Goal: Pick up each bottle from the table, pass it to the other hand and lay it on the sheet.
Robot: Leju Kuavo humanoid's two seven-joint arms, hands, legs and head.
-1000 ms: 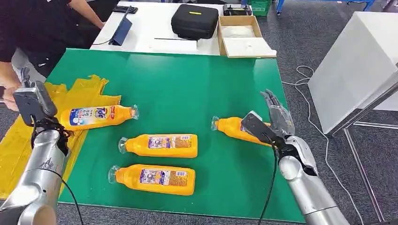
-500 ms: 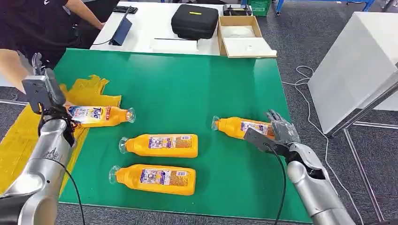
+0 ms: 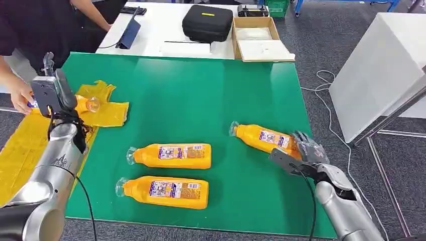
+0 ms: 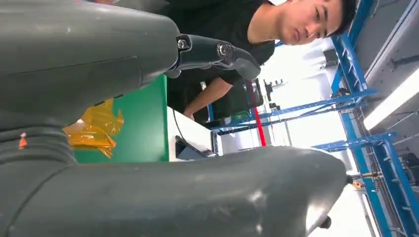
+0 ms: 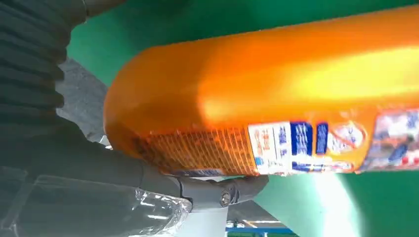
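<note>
R hand, lower right, fingers open at base of orange plastic bottle on green mat. L hand, upper left, over yellow sheet; finger state can't tell.

Two bottles are lying side by side on the mat, one behind the other, near its front edge. A third bottle is lying to their right, its base end at the right hand. The sheet is lying over the mat's left edge, and a fourth bottle is resting on it beside the left hand. A case and a box are sitting behind the mat.
</note>
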